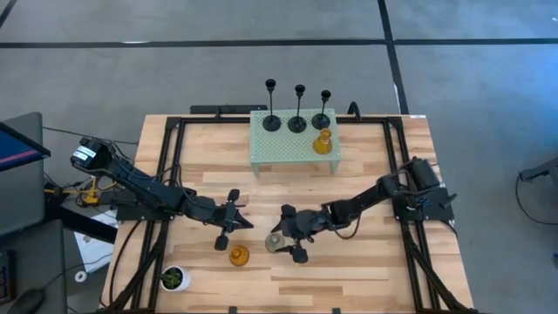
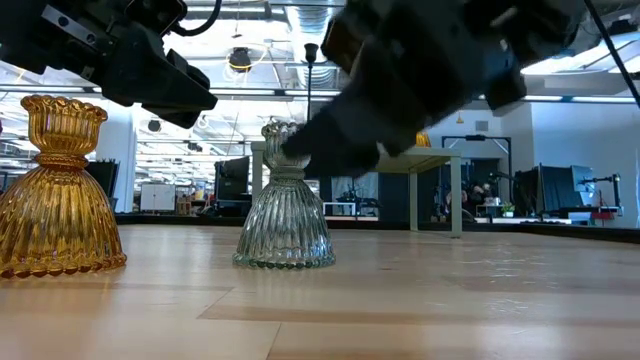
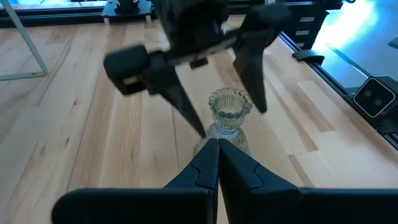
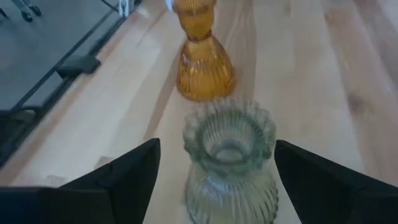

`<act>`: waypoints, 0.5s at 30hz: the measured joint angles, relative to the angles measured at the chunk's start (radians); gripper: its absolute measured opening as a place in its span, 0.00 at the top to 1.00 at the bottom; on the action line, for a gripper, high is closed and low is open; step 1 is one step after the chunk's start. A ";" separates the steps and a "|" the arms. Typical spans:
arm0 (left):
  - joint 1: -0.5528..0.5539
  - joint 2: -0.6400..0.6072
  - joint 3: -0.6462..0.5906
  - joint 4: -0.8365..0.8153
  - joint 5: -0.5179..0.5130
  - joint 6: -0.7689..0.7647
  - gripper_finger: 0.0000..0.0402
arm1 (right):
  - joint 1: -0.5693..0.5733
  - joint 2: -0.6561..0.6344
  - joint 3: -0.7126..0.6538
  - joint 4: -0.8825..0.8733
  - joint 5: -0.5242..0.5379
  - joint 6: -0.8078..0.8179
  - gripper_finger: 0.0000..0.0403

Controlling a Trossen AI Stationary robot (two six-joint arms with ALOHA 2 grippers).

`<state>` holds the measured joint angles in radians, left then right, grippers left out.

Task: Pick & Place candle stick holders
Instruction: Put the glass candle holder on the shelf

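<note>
Pale grey holder [image 1: 276, 242] stands upright on the table [image 1: 366, 270], a little toward seven o'clock of table centre. We see it in the right wrist view [image 4: 230, 162] sitting between that arm's two dark fingers, a clear gap on the left side only.

Right pincer [image 1: 293, 234]: spread wide, straddling the grey holder's neck, not pinching it. From the left wrist view, one finger stands at each side of the fluted cup [image 3: 229, 112].

Loose amber holder [image 1: 239, 255] stands upright just beside, at about eight o'clock of the grey one. The two do not touch.

Left pincer [image 1: 228, 221]: pressed together, empty, hanging near, at about ten o'clock of the grey holder, pointed toward it.

Farther out: pale green perforated stand [image 1: 293, 138] at twelve o'clock of the table, carrying three black holders [image 1: 297, 119] in a row and a second amber holder [image 1: 323, 141]. Small white pot with a plant [image 1: 173, 278] at the table's seven o'clock corner.

Risks, as we judge them:
- Ribbed glass, bulbous skirt, narrow neck. An off-centre closing could push one side first and tip the holder.
- A low grip on the flared skirt may squeeze it out of the fingers.
- A tipped holder could roll toward its amber neighbour.
- Two pincers are close together, so a sweep by either arm could cause a clash.
</note>
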<state>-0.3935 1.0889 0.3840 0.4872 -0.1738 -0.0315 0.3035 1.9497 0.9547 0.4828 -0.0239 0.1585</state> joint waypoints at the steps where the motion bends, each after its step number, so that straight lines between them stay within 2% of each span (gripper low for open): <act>1: 0.000 0.000 0.000 0.000 0.000 -0.001 0.98 | -0.001 0.011 -0.001 0.016 -0.002 0.000 0.24; 8: 0.000 0.000 0.000 0.000 0.000 -0.003 0.98 | -0.013 0.026 0.005 0.058 -0.003 0.000 0.28; 11: 0.000 0.000 0.000 0.000 0.000 -0.003 0.98 | -0.012 0.020 0.005 0.054 -0.003 0.000 0.35; 15: 0.000 0.000 0.000 0.000 0.000 -0.003 0.98 | -0.012 0.019 0.005 0.049 -0.003 0.000 0.49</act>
<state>-0.3935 1.0889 0.3840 0.4870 -0.1738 -0.0349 0.2917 1.9682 0.9592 0.5313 -0.0273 0.1585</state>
